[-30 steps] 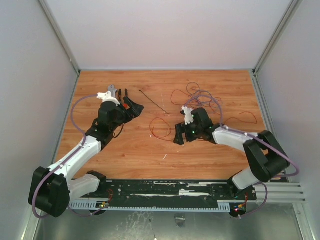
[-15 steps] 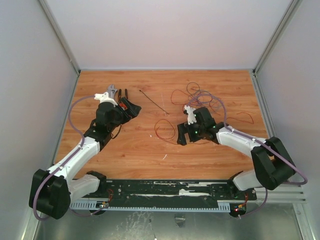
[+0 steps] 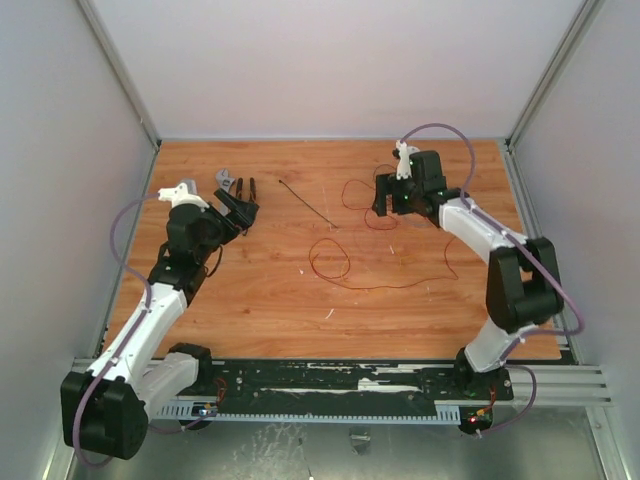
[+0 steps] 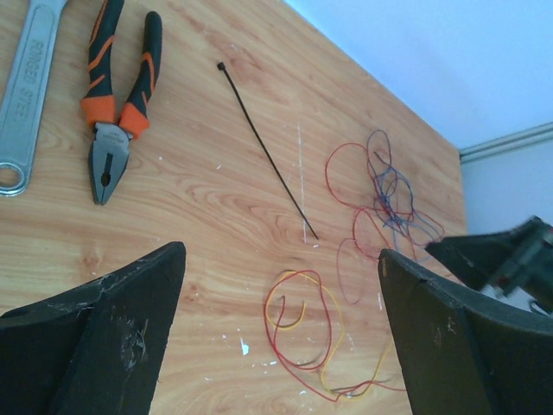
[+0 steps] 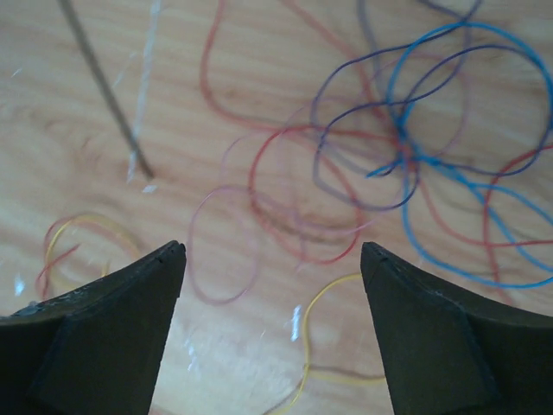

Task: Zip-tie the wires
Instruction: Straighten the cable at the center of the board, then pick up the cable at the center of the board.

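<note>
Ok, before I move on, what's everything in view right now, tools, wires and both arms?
wires: loose tangle, count unclear; red, purple, blue, yellow; far right of centre, one loop mid-table
zip tie: one, dark, lying straight, far centre, left of the tangle
pliers: one, orange and black handles, far left
wrench: one, grey, left of the pliers
table: one, wood
left arm: one, white and black, jaws open and empty, near the pliers
right arm: one, white and black, jaws open and empty, over the tangle

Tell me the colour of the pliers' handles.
The pliers' handles are black with orange trim; the left wrist view shows them best.
</note>
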Motion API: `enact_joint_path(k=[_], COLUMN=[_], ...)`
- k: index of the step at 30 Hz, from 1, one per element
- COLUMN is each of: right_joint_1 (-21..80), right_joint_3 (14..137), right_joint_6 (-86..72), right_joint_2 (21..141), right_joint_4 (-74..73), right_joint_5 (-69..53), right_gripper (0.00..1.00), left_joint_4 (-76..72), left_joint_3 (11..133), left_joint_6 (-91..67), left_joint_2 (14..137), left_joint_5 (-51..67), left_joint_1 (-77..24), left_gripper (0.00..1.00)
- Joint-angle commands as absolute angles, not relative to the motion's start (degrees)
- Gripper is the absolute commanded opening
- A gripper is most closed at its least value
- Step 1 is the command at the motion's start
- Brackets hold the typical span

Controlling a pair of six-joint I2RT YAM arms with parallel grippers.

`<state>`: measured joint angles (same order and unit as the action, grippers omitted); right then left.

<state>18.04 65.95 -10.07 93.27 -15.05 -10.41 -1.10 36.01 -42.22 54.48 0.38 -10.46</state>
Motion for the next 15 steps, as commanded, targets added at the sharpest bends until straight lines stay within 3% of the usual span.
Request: enact_joint_path(k=[1,15], right_joint_1=[16.62,16.4], right_joint_3=[73.59,87.87], right_joint_6=[-7.95,-3.68], right_joint_2=[102.01,115.45], right_joint_4=[-16.69,-19.78], right_joint_5=[-5.16,-1.8], right_gripper=[0.82,0.59], left_joint_4=[-0.7,-1.73], left_joint_3=[37.83,35.77], left_joint_6=[-41.18,-42.14], left_joint_2=[52.72,53.75], left_joint_5=[3.76,5.53], left_joint_1=[-9.41,-8.75], left_gripper=[0.98,0.98])
